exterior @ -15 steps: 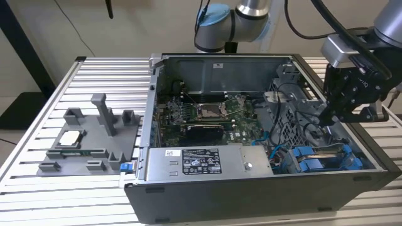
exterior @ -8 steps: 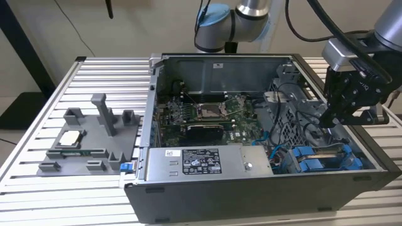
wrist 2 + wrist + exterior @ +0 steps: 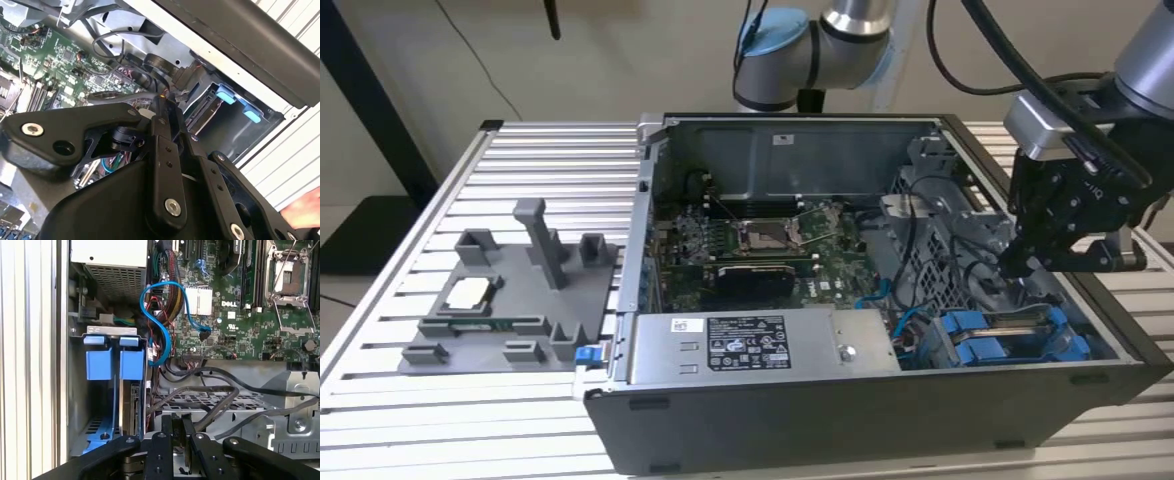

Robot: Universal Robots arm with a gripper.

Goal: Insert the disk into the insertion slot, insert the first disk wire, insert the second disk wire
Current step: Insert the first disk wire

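Exterior view: my black gripper [image 3: 1023, 262] hung closed just above the silver-grey hard drive in its bright blue plastic carrier [image 3: 1007, 330], which sat in the grey metal drive bay [image 3: 1101, 350].
Second wrist view: loose black cables [image 3: 159, 63] crowded my tips, a snag risk. Couldn't tell whether a wire was pinched.
First wrist view: drive [image 3: 134, 410] beside me, its connector hidden, so a blind push could've bent it.

Grey metal insertion slot [image 3: 1014, 338] with bright blue rails, lower right of the exterior view, holding the blue-framed disk [image 3: 132, 407] on edge.
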